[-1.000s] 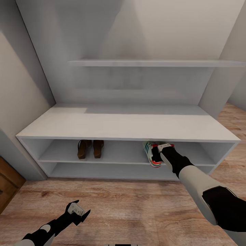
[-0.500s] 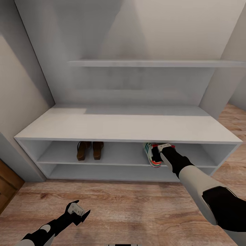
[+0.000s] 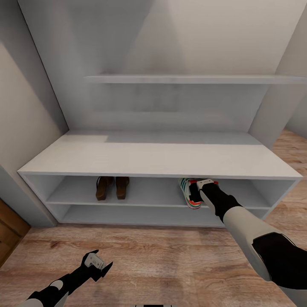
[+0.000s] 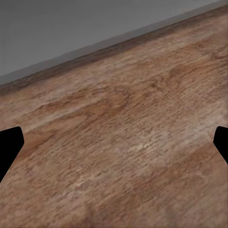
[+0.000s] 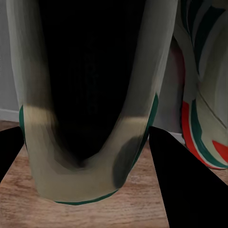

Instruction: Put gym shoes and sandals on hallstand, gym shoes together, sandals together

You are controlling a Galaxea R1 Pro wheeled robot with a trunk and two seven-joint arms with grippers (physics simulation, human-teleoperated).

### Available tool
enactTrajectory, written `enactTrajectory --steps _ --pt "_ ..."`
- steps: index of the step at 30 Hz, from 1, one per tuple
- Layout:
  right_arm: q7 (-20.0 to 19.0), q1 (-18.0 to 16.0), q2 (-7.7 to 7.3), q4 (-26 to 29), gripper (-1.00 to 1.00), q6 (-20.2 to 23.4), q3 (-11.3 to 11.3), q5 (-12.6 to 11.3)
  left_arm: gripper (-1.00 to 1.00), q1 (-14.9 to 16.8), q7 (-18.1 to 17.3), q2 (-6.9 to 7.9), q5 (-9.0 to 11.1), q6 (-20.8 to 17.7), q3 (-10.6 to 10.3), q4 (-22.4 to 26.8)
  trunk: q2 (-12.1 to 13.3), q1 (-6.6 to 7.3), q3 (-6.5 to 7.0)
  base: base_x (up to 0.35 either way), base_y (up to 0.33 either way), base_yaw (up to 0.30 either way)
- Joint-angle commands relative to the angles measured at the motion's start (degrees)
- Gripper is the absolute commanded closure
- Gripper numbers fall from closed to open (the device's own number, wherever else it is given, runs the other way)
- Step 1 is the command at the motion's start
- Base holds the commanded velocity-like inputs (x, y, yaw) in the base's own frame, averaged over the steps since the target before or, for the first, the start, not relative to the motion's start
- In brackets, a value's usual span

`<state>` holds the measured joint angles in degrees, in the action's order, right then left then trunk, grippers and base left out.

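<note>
Nothing has shifted; my right gripper (image 3: 204,184) still pinches a gym shoe (image 5: 85,118) at the hallstand (image 3: 157,157) shelf's right end, beside its mate (image 3: 187,192); seat it flat before letting go; left gripper (image 3: 99,265) hangs spread, empty.

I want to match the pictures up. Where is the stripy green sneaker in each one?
Head view: the sneaker sits on the rack's upper shelf, just left of the right pincer.
Right wrist view: the sneaker is at the side, next to the other sneaker.
Left wrist view: wood floor and a grey wall.
Shared landmark: the wood floor.
</note>
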<state>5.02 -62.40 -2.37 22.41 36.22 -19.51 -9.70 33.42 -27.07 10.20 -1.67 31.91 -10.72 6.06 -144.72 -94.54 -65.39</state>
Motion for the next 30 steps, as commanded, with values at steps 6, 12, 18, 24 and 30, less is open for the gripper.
enactTrajectory --steps 6,12,18,24,30 --pt "0.07 0.00 0.06 0.00 1.00 -0.01 -0.01 -0.06 -1.00 0.05 0.00 0.00 0.00 0.00 0.00 0.00 0.00 0.00 0.00 0.000 0.000 0.000" --pt "0.07 0.00 0.08 0.00 1.00 -0.03 -0.01 -0.06 -1.00 0.06 0.00 0.00 0.00 0.02 0.00 0.00 0.00 0.00 0.00 0.000 0.000 0.000" --pt "0.07 0.00 0.09 0.00 1.00 -0.05 -0.01 -0.06 -1.00 0.04 0.00 0.00 0.00 0.00 0.00 0.00 0.00 0.00 0.00 0.026 0.000 0.000" --pt "0.07 0.00 0.09 0.00 1.00 -0.04 -0.01 -0.06 -1.00 0.03 0.00 0.00 0.00 0.00 0.00 0.00 0.00 0.00 0.00 0.038 0.000 0.000" --pt "0.07 0.00 0.09 0.00 1.00 -0.04 -0.01 -0.06 -1.00 0.05 0.00 0.00 0.00 0.00 0.00 0.00 0.00 0.00 0.00 0.008 0.000 0.000"
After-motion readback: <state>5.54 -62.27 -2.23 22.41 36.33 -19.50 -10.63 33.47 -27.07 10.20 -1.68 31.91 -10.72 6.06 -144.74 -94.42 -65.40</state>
